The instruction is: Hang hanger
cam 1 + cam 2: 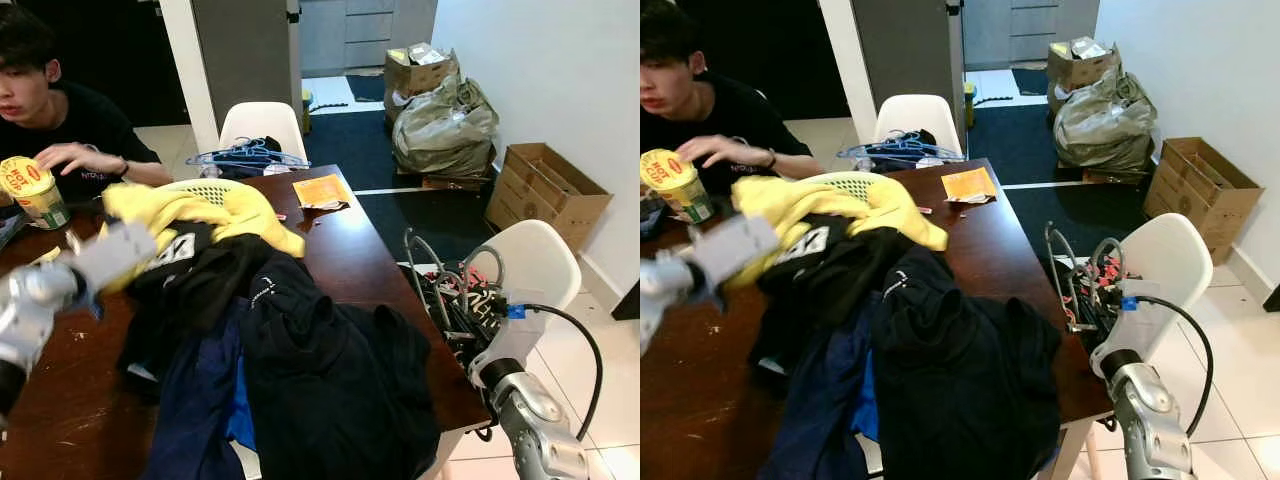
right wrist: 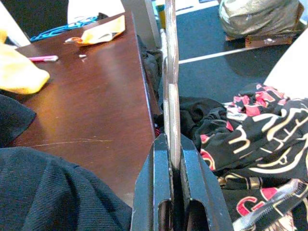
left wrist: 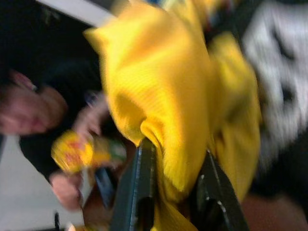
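Observation:
My right gripper (image 2: 174,139) is shut on a thin grey hanger (image 2: 171,86), whose bar runs straight out from between the fingers. From the head, that hanger (image 1: 428,265) stands just off the table's right edge, over a white chair (image 1: 540,260) heaped with black printed clothes. My left gripper (image 3: 175,159) is shut on a fold of the yellow garment (image 3: 159,82). That garment (image 1: 230,210) lies across the far left of the clothes pile, and my left arm (image 1: 40,290) reaches to it, blurred.
Dark clothes (image 1: 300,370) cover the brown table (image 1: 345,255). A person (image 1: 60,120) sits at the far left holding a yellow cup (image 1: 35,190). Blue hangers (image 1: 245,155) lie on the far white chair. A cardboard box (image 1: 545,190) and bags (image 1: 445,125) stand by the right wall.

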Available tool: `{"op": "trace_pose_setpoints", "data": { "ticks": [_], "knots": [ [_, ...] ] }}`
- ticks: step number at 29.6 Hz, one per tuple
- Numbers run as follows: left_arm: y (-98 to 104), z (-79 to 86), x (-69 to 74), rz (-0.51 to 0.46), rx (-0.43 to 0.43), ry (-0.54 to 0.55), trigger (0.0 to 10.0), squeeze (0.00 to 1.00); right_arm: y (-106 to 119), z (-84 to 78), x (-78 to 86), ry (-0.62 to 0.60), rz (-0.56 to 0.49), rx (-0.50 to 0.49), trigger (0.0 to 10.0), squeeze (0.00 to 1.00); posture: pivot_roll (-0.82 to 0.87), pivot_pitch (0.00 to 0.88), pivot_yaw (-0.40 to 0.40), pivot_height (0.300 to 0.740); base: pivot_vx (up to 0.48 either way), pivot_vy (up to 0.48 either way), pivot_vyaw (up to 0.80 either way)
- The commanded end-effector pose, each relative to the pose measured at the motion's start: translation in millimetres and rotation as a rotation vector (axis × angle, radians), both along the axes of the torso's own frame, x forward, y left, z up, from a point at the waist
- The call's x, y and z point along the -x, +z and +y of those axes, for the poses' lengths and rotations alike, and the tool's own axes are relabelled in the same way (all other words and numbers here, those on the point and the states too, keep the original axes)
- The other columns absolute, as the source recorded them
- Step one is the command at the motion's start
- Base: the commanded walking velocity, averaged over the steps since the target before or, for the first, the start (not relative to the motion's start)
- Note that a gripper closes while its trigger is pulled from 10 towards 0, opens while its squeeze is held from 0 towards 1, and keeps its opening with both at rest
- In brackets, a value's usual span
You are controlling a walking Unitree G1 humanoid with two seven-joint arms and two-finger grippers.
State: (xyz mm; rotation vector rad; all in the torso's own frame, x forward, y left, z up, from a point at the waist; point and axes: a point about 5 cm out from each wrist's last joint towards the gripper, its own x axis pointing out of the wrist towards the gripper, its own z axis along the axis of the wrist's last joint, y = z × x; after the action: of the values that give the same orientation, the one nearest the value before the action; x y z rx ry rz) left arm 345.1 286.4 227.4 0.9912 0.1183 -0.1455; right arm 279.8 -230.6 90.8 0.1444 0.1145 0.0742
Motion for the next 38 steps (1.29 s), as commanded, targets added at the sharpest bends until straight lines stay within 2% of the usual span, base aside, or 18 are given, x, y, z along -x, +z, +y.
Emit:
{"op": "trace_pose_setpoints", "data": {
  "ticks": [1,4,9,10,11,12,14,16,18,19,21,22,23,24,29,32,36,38],
  "knots": [
    [-1,-2.2,4.3,0.017,0.049,-0.018,10.0,1.00,-1,8.3,-0.4,0.021,0.005,-0.039,10.0,0.00,0.00,0.042,0.051,0.740,0.000,0.000,0.00],
    [3,-18.0,13.0,0.059,0.029,-0.148,10.0,1.00,-1,7.9,0.0,0.020,0.005,-0.039,10.0,0.00,0.00,0.045,0.052,0.740,0.000,0.000,0.00],
    [4,-16.9,20.6,0.101,-0.029,-0.194,10.0,1.00,-1,7.7,0.1,0.020,0.006,-0.039,10.0,0.00,0.00,0.045,0.052,0.740,0.000,0.000,0.00],
    [0,-10.3,21.2,0.122,-0.073,-0.175,10.0,1.00,-1,7.6,0.3,0.020,0.006,-0.039,10.0,0.00,0.00,0.046,0.054,0.740,0.000,0.000,0.00],
    [-7,0.9,20.8,0.142,-0.153,-0.133,10.0,1.00,-1,7.5,0.4,0.020,0.006,-0.039,10.0,0.00,0.00,0.046,0.054,0.740,0.000,0.000,0.00],
    [-7,0.9,20.8,0.142,-0.153,-0.133,10.0,1.00,-1,7.5,0.4,0.020,0.006,-0.039,10.0,0.00,0.00,0.046,0.054,0.740,0.000,0.000,0.00],
    [-18,18.7,22.3,0.176,-0.288,-0.080,10.0,1.00,-1,7.4,0.5,0.020,0.007,-0.038,10.0,0.00,0.00,0.046,0.054,0.740,0.000,0.000,0.00],
    [-23,29.0,24.2,0.180,-0.381,-0.064,10.0,1.00,-1,7.4,0.6,0.021,0.008,-0.037,10.0,0.00,0.00,0.046,0.054,0.740,0.000,0.000,0.00],
    [-23,31.2,25.0,0.179,-0.403,-0.059,10.0,1.00,-1,7.1,0.6,0.022,0.008,-0.036,10.0,0.00,-0.01,0.047,0.048,0.740,0.000,0.000,0.00],
    [-23,34.2,26.5,0.188,-0.462,-0.070,10.0,1.00,-1,6.8,0.6,0.022,0.009,-0.036,10.0,0.00,-0.01,0.047,0.048,0.740,0.000,0.000,0.00],
    [-23,34.2,26.5,0.188,-0.462,-0.070,10.0,1.00,-1,6.8,0.6,0.022,0.009,-0.036,10.0,0.00,-0.01,0.047,0.048,0.740,0.000,0.000,0.00],
    [-24,34.0,28.5,0.204,-0.494,-0.105,10.0,0.94,-1,6.4,0.5,0.022,0.009,-0.036,10.0,0.00,-0.01,0.048,0.046,0.740,0.000,0.000,0.00],
    [-25,33.5,30.0,0.216,-0.504,-0.138,10.0,0.14,-1,6.0,0.5,0.022,0.010,-0.036,10.0,0.00,-0.01,0.048,0.046,0.740,0.000,0.000,0.00],
    [-28,35.6,31.5,0.238,-0.537,-0.157,10.0,0.00,0,5.5,0.5,0.022,0.010,-0.035,10.0,0.00,-0.01,0.053,0.044,0.740,0.000,0.000,0.00],
    [-33,40.0,32.2,0.249,-0.566,-0.173,10.0,0.00,0,4.4,0.7,0.022,0.009,-0.032,10.0,0.00,-0.01,0.062,0.045,0.740,0.000,0.000,0.00],
    [-44,42.7,31.6,0.266,-0.525,-0.193,10.0,0.00,2,2.7,1.2,0.022,0.008,-0.026,10.0,0.00,-0.02,0.068,0.042,0.740,0.000,0.000,0.00],
    [-61,53.2,30.5,0.298,-0.536,-0.151,10.0,0.00,5,-1.2,3.2,0.020,0.008,-0.011,10.0,0.00,-0.03,0.078,0.037,0.740,0.000,0.000,0.00],
    [-62,54.7,30.1,0.296,-0.539,-0.142,10.0,0.00,5,-1.8,3.5,0.019,0.008,-0.009,10.0,0.00,-0.03,0.078,0.037,0.740,0.000,0.000,0.00]
  ]
}}
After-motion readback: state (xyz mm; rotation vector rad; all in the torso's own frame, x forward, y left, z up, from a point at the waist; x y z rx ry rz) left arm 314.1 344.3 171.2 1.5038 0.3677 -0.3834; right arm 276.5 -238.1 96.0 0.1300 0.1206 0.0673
